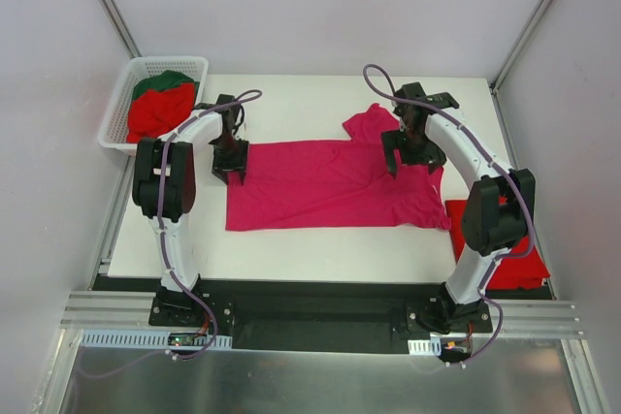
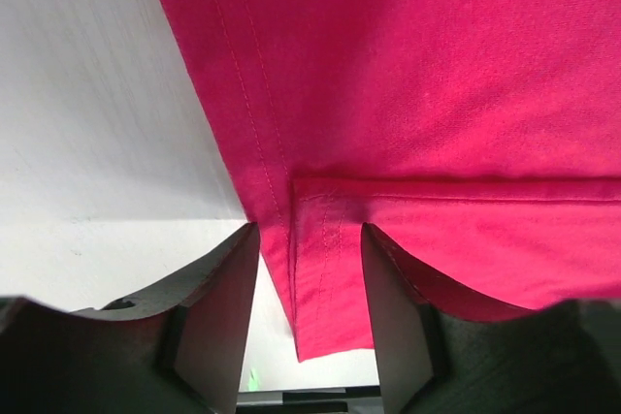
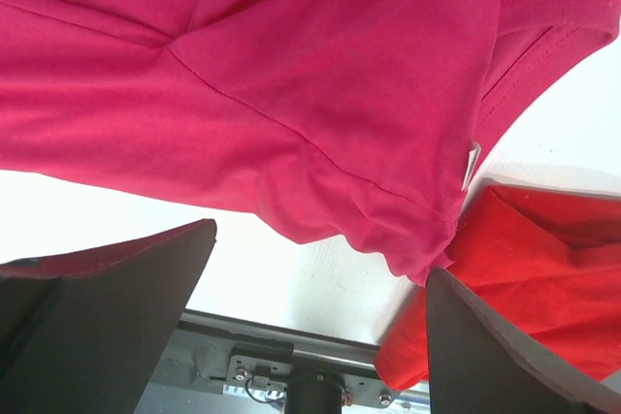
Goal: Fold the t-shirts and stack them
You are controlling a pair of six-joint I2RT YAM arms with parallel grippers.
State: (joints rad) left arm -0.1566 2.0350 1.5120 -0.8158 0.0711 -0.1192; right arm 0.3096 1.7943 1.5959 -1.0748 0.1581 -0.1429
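A magenta-pink t-shirt [image 1: 330,186] lies spread flat across the middle of the table, one sleeve pointing to the far side. My left gripper [image 1: 230,174] is down at its left hem. In the left wrist view the fingers [image 2: 218,298] straddle the hem corner [image 2: 330,278], half closed, with table showing between the left finger and the cloth. My right gripper [image 1: 412,157] hovers wide open over the shirt's right part [image 3: 291,75], holding nothing. A bright red t-shirt [image 1: 524,264] lies folded at the right front, partly under my right arm.
A white lattice basket [image 1: 121,109] at the far left holds a dark green shirt with a red one on top. The red cloth [image 3: 543,278] touches the magenta shirt's edge. The table's front edge and metal rail [image 3: 291,346] lie just beyond.
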